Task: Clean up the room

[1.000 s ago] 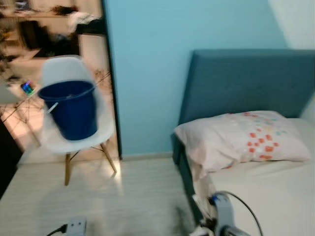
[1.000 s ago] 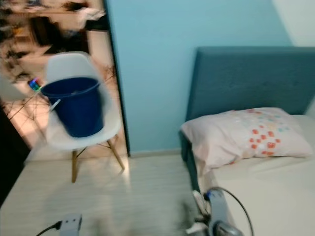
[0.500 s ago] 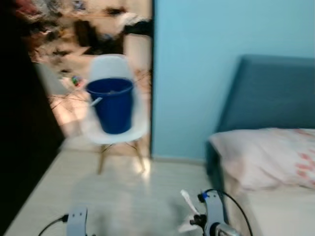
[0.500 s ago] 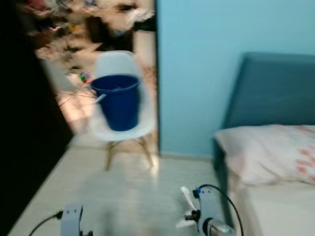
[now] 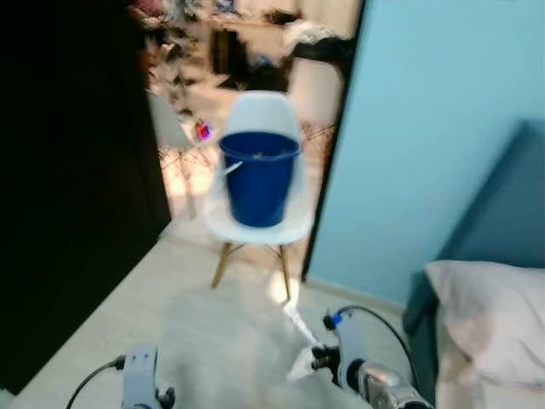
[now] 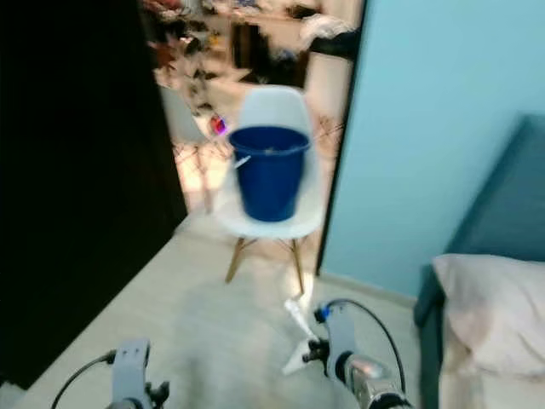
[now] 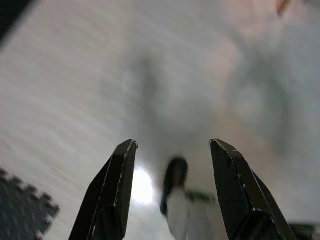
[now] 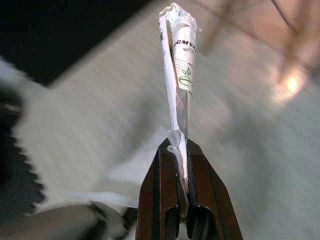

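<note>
Two arms show low in the head views. The right gripper (image 5: 308, 362) carries a crumpled white wrapper (image 5: 298, 345) over the pale floor (image 5: 196, 315), while the left gripper (image 6: 140, 396) hangs empty beside it. Ahead, a blue bucket (image 5: 259, 177) stands on the seat of a white chair (image 5: 260, 226) by the doorway, well apart from the wrapper; a bed with a pillow (image 5: 490, 319) lies to the right. What the bucket holds is too blurred to tell.

From the left wrist, the fingers (image 7: 112, 190) stand wide apart with nothing between them, the floor and what looks like a foot beyond.

From the right wrist, the jaws are pinched tight on the wrapper's lower end, and the printed wrapper (image 8: 177, 65) stands up past the tips.

Judging by this, the bucket probably serves as the bin: walk up square to the chair, keep the pinch firm, lift the wrapper over the rim, and release only once it hangs inside.
</note>
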